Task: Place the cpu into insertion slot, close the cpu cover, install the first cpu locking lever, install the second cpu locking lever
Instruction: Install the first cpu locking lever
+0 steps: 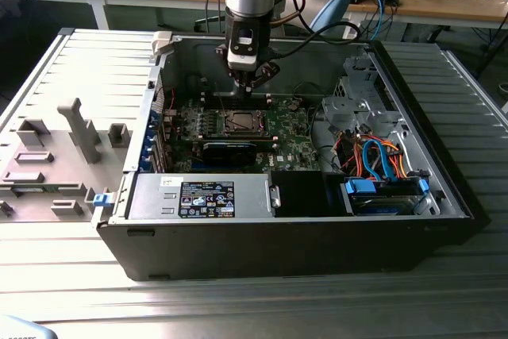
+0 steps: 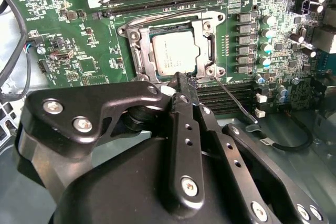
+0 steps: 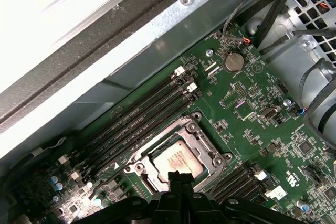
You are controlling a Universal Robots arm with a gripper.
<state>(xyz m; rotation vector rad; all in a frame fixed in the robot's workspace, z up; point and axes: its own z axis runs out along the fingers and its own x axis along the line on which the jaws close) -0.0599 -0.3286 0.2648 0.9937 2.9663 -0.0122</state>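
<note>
You have a ribbed grey metal table (image 1: 262, 307) running across the whole exterior view. The open black computer case (image 1: 278, 248) sits on it, taking up the middle and right of the frame. At the left of the frame, just beside the case, a flat grey fixture plate (image 1: 48, 188) with upright blocks lies on the same surface.

- The cpu (image 2: 175, 53): square, dull silver-grey top, seated flat in its socket, close under the tip of the gripper (image 2: 181, 81).
- The cpu cover (image 2: 140, 51): silvery frame, lowered flat around the cpu.
</note>
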